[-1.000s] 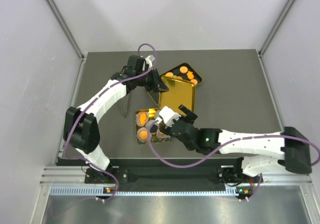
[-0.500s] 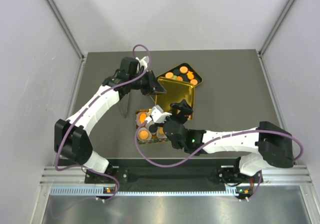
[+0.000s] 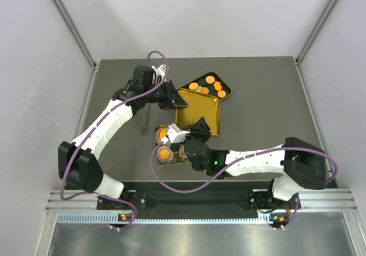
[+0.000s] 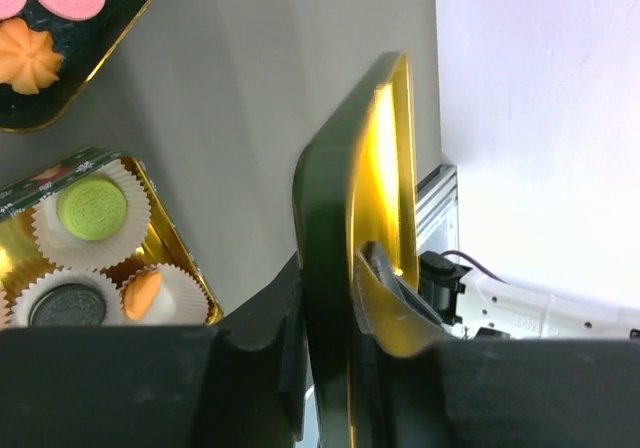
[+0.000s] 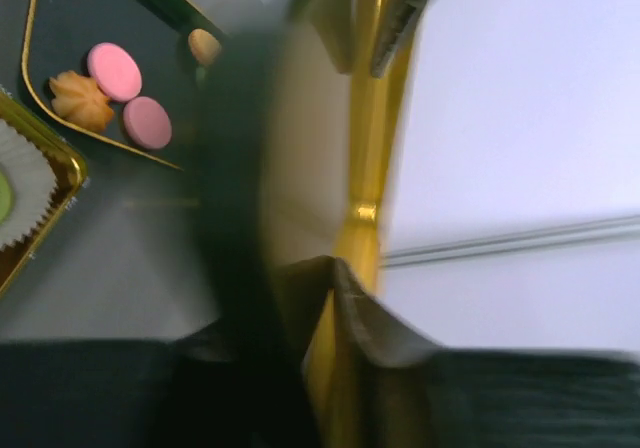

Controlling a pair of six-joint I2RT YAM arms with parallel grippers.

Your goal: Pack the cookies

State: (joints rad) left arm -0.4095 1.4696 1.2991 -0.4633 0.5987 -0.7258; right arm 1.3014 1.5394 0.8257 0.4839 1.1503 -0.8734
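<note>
While the left tool (image 3: 176, 102) is clamping the upper-left edge of the gold lid (image 3: 197, 112), the right tool (image 3: 201, 124) is pinching its lower rim, though that wrist view is blurry. Loose cookies (image 3: 210, 80) are sitting in the dark tray (image 4: 90, 48) above the lid. More are sitting in paper cups (image 4: 40, 236) inside the tin (image 4: 178, 253) at lower left on the tabletop (image 3: 257, 96).

A dark grey bench (image 3: 269, 107) spreads beneath the left gripper (image 3: 182, 103) and the right gripper (image 3: 201, 123). Plain pale walls (image 3: 200, 16) rise beyond them and to either side, softly and evenly lit. At each side an aluminium rail (image 3: 200, 202) edges the bench.
</note>
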